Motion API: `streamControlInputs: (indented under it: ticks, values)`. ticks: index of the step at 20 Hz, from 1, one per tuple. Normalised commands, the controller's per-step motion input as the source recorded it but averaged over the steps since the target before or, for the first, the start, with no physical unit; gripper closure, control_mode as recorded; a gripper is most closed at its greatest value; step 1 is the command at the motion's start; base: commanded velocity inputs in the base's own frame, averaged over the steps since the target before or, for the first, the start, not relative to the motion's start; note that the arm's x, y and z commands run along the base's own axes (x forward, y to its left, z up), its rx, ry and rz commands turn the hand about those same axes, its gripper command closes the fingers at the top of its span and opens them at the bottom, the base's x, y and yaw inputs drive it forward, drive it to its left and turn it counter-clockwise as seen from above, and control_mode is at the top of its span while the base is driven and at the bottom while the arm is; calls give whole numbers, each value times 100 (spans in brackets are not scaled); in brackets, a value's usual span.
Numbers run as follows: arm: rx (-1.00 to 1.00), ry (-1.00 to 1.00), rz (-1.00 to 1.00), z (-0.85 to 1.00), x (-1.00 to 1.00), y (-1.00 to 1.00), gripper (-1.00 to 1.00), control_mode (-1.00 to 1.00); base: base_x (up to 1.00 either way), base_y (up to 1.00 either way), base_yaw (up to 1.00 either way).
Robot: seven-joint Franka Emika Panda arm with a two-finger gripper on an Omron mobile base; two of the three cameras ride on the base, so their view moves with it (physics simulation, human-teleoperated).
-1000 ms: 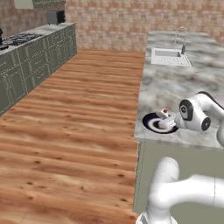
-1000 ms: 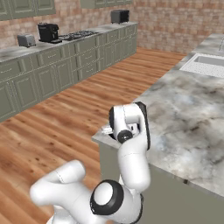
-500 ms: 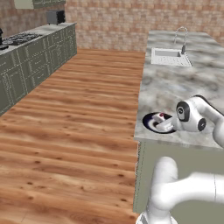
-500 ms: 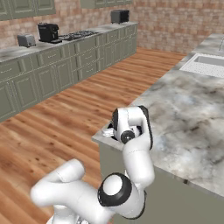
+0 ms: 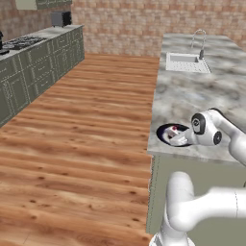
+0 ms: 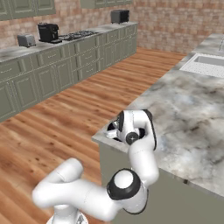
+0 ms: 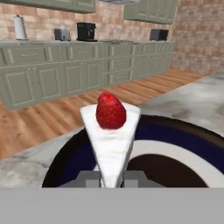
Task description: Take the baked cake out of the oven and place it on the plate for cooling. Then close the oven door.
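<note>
A white wedge of cake [image 7: 111, 142] topped with a red strawberry [image 7: 110, 110] is pinched between my fingers; my gripper [image 7: 111, 177] is shut on it. The cake hangs low over the plate [image 7: 65, 157], which is dark-rimmed with a white ring. In the left base view the plate [image 5: 165, 133] lies at the near left corner of the marble island, with the cake [image 5: 177, 138] over it and my gripper [image 5: 184, 139] reaching in from the right. From the right base view my hand covers most of the plate [image 6: 112, 129]. The oven and the oven door are out of view.
The plate sits close to the island's edge [image 5: 153, 144], with wooden floor [image 5: 81, 144] below. A sink [image 5: 185, 62] with a faucet [image 5: 199, 41] is at the island's far end. Grey-green cabinets along the far wall carry a coffee machine [image 6: 48, 31], toaster [image 6: 26, 40] and microwave [image 6: 119, 16].
My hand has come down and a little left with the cake, bringing it lower over the plate. The grip has stayed shut.
</note>
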Motion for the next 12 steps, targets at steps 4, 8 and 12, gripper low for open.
streamControlInputs:
  ticks: [4,8,12]
  values:
    - [0,12,3,-7,46,-8,100,-100,0,0,0]
    - [0,12,3,-10,40,-14,100,-100,0,0,0]
    - [0,8,4,-16,38,-24,100,-100,0,0,0]
